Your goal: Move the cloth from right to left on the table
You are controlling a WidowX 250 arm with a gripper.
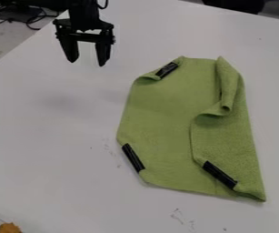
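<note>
The black gripper [87, 63] hangs above the table [50, 150] in the upper left of the frame, with the arm coming in from the top edge. Its jaws are spread, both tips pointing down, bare space between them, and they hold nothing. The green cloth [160, 118] lies on the table to the right of the frame's center, reaching from the upper middle down to the lower right, apart from the jaws, which are up and to the left of it. Its left part lies mostly flat, while along the right a rougher-textured flap is folded over, with a rolled, curled edge near the upper right and a pointed corner at the lower right. Three black strips sit on its edges: an upper strip [167, 70] by the small turned-up fold at the top left of the cloth, a lower left strip [133, 158], and a lower right strip [220, 174] on the flap; all three run at a slant. Faint dark scribbles [178, 216] mark the white tabletop below the cloth. An orange-brown object [9, 228] shows at the lower left corner, and dark cables [34, 19] lie beyond the table at the upper left.
</note>
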